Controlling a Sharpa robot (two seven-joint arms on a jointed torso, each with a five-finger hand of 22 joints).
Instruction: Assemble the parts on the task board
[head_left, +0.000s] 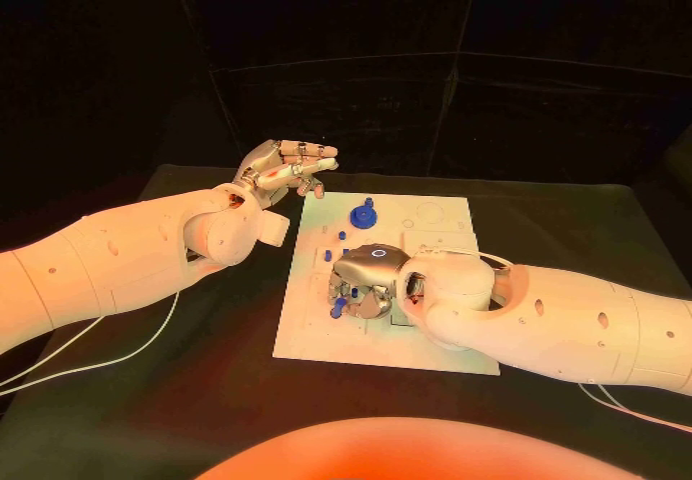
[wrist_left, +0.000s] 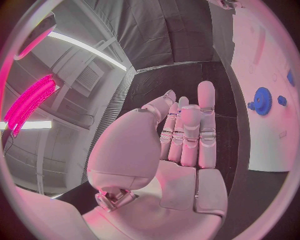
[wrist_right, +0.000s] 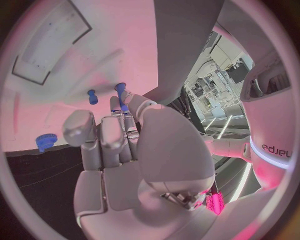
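The white task board (head_left: 440, 348) lies in the middle of the black table. My right hand (head_left: 371, 278) is raised over the board's middle and pinches a small blue peg (head_left: 339, 305) between thumb and fingertip; the right wrist view has that peg (wrist_right: 120, 94) at the fingertips. A blue gear (head_left: 362, 213) stands near the board's far edge, with small blue parts (head_left: 342, 235) beside it. My left hand (head_left: 289, 168) hovers off the board's far left corner, fingers straight and holding nothing. In the left wrist view the gear (wrist_left: 260, 101) is to the right of those fingertips (wrist_left: 206, 90).
Another blue peg (wrist_right: 92, 96) stands on the board (wrist_right: 69, 70) near my right hand's fingertips, and the gear (wrist_right: 44, 142) is near the board's edge. A rectangular recess (wrist_right: 49, 54) marks the board. Black table (head_left: 173, 390) surrounds the board on all sides.
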